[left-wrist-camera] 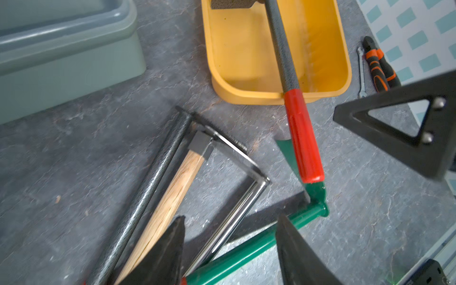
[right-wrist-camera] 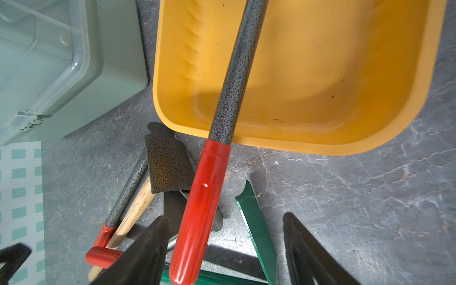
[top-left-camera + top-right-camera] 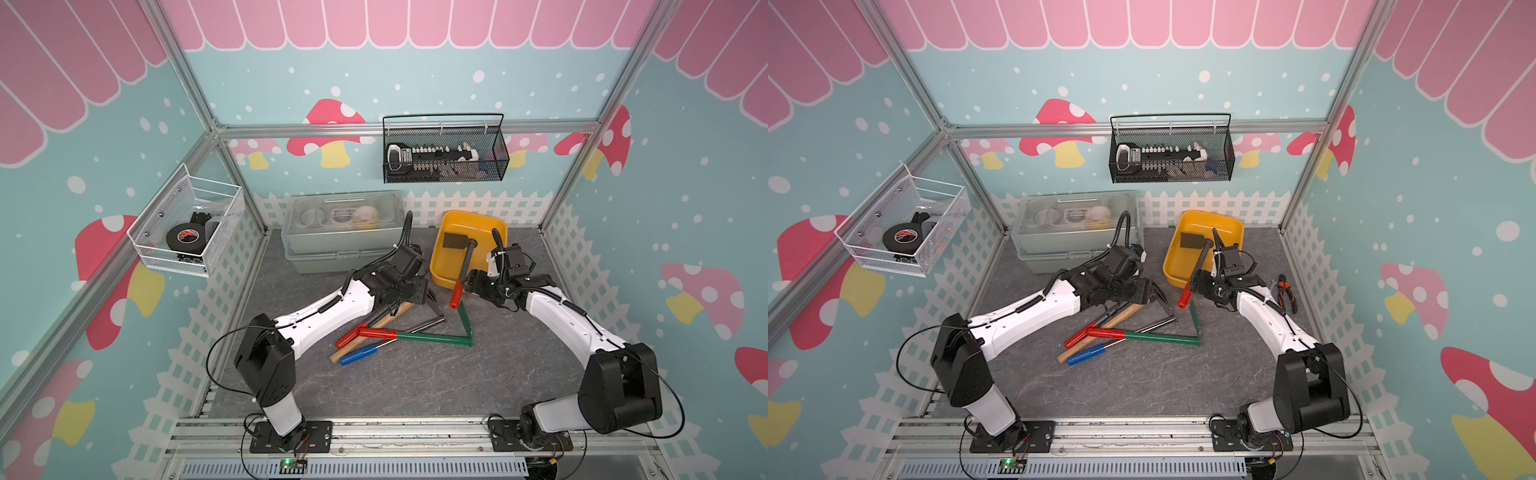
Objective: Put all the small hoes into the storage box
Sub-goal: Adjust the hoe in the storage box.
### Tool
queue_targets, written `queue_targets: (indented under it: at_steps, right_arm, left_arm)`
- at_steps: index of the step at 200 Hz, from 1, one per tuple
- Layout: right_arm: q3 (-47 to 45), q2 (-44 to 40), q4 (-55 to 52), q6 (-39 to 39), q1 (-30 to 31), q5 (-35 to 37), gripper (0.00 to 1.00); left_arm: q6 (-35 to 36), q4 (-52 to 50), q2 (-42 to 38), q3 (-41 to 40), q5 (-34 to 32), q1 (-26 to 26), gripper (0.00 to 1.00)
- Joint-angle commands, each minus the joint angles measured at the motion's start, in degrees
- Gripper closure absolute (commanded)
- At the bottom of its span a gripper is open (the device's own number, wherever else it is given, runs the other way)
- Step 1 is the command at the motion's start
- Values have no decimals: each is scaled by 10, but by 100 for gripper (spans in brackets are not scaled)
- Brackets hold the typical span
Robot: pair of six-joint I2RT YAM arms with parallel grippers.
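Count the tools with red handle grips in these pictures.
3. The hoe leans on the rim of the yellow tray, blade inside, grip outside. Two lie together on the table: a speckled-shaft tool and a green tool. More may be hidden beneath other tools.

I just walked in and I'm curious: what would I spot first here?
The bright yellow storage box at the table's back right grabs your eye. The small hoe leans on its near rim, with the blade inside and the red grip sticking out. The right gripper has its jaws open above that grip, and a heap of tools lies mid-table.
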Motion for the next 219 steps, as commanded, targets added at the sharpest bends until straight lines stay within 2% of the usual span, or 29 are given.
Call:
queue_targets:
  at_steps: [1,74,124,168,205,219]
  right_arm:
    - [18,22,-14,21,13,2,28]
    - [59,99,-10,42,47,21,32]
    - [85,138,-16,37,56,23,38]
    - [103,160,-22,23,57,20,48]
    - [103,147,-30,15,56,34,69]
    - [102,140,-32,15,54,39,71]
  left_arm:
    - [-12,19,-44,-39,-31,1,42]
    - [-42,34,-168,-170,-39,0,43]
    - [-43,35,-194,-201,-43,0,43]
    - [-50,36,-204,-213,-43,0,43]
    - [-49,41,-207,-219,-46,0,43]
    - [-46,41,-204,-216,-44,0,43]
